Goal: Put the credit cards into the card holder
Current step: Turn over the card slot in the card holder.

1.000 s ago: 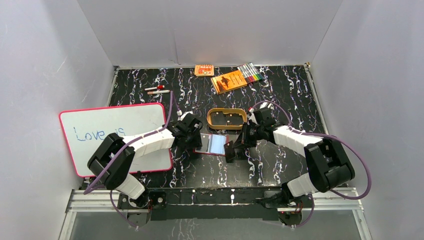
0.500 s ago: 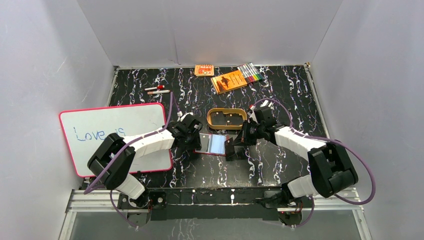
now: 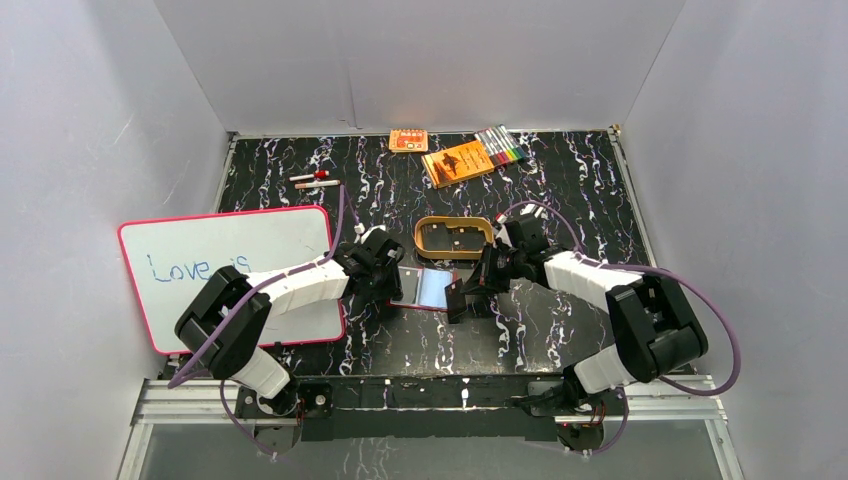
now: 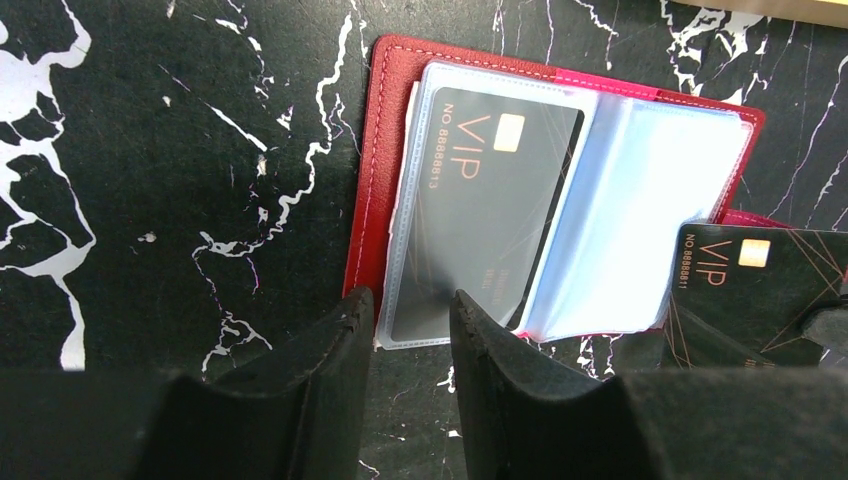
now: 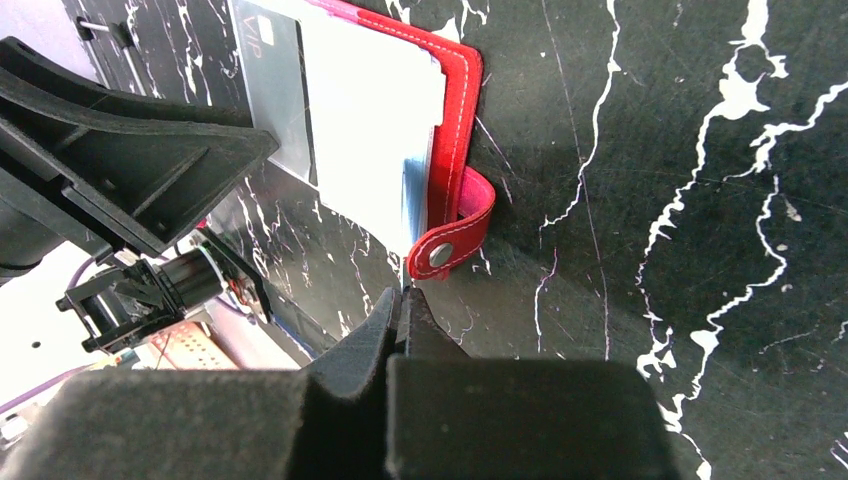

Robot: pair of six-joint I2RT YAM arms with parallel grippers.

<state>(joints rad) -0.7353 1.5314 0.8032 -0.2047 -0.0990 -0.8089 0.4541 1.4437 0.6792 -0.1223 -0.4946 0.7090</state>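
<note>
The card holder [image 3: 425,288], a dark red wallet, lies open on the black marbled table with its clear sleeves up. One dark credit card [image 4: 490,210] marked VIP sits inside the left sleeve. My left gripper [image 4: 410,315] is open, its fingertips over the wallet's [image 4: 372,180] near edge. My right gripper [image 3: 466,292] is shut on a second dark card [image 4: 760,290], held tilted at the wallet's right edge, next to the snap tab [image 5: 455,235]. In the right wrist view the right gripper's [image 5: 402,300] fingers are pressed together and the card shows only edge-on.
A tan oval tray [image 3: 453,237] stands just behind the wallet. A pink-rimmed whiteboard [image 3: 235,275] lies at the left under my left arm. Orange packets [image 3: 458,162] and coloured markers [image 3: 500,147] lie at the back, small pens [image 3: 315,180] at the back left.
My right gripper has moved a little left with the card, closer to the wallet's right edge. My left gripper and the wallet have stayed put.
</note>
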